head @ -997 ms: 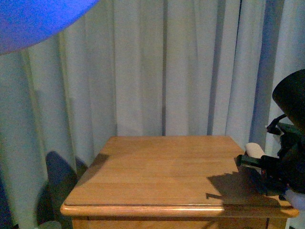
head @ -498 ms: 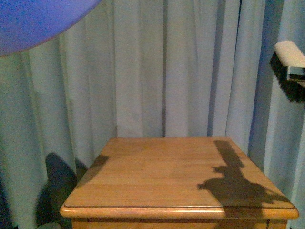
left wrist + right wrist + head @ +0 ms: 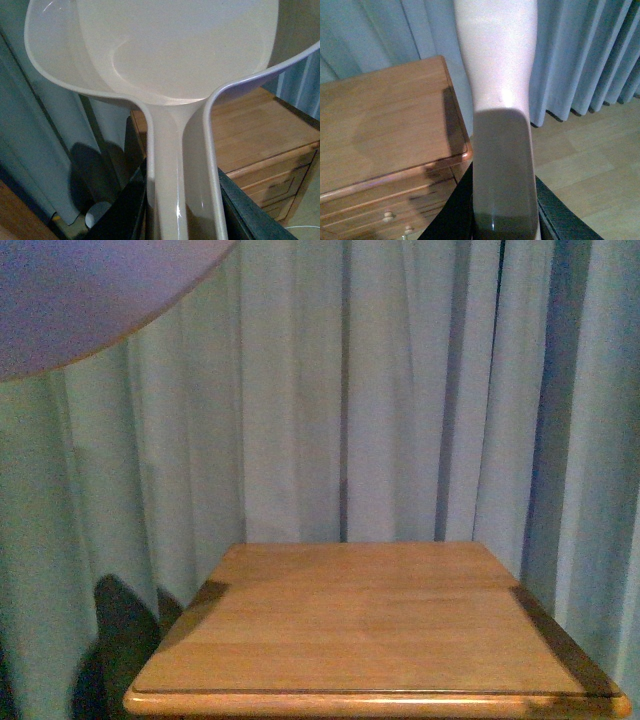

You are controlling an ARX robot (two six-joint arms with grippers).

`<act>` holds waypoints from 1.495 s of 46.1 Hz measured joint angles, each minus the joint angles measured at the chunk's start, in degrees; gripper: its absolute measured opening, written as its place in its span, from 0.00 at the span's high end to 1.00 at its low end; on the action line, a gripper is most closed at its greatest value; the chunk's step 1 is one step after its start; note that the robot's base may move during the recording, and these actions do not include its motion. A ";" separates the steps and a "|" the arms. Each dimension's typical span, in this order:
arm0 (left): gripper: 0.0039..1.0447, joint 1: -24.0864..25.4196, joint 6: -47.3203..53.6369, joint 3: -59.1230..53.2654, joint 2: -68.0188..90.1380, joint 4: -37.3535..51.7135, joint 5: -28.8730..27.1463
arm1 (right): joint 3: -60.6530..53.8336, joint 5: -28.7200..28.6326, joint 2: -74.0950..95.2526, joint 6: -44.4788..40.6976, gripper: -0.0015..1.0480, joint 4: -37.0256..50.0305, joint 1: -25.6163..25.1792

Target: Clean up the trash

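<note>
My left gripper (image 3: 182,215) is shut on the handle of a pale dustpan (image 3: 165,55), whose wide scoop fills the left wrist view. The scoop also shows as a bluish curved shape in the front view's top left corner (image 3: 90,295). My right gripper (image 3: 504,215) is shut on the cream handle of the brush (image 3: 500,100), held beside the wooden nightstand (image 3: 380,130). Neither gripper shows in the front view. The crumpled white paper ball is not in view; the nightstand top (image 3: 370,625) is bare.
Pale curtains (image 3: 400,390) hang right behind the nightstand. Its drawers show in the left wrist view (image 3: 275,185). Light wooden floor (image 3: 590,155) lies beside it. A white round object (image 3: 97,220) sits on the floor by the curtain.
The right arm with the brush rose from the nightstand's right edge and left the front view. Its shadow on the top now lies only along the right edge. The view has tilted slightly.
</note>
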 joint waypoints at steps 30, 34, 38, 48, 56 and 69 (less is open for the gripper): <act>0.73 0.00 0.00 0.00 0.00 0.00 0.00 | -10.45 -12.87 -18.97 -4.44 0.81 -6.05 -3.72; 0.73 0.00 0.00 0.00 0.00 0.00 0.00 | -10.47 -12.61 -19.19 -4.44 0.81 -6.03 -3.26; 0.73 0.00 0.00 0.00 0.00 0.00 0.00 | -10.56 -11.19 -19.19 -4.44 0.81 -5.70 -2.19; 0.73 0.00 0.00 0.00 0.00 0.00 0.00 | -10.67 -9.35 -19.45 -4.46 0.81 -4.46 -1.05; 0.73 0.00 0.00 0.00 0.00 0.00 0.02 | -10.69 -9.22 -19.52 -4.48 0.81 -4.44 -1.07; 0.73 0.00 0.00 0.00 0.00 0.00 0.00 | -10.69 -9.20 -19.52 -4.48 0.81 -4.44 -1.07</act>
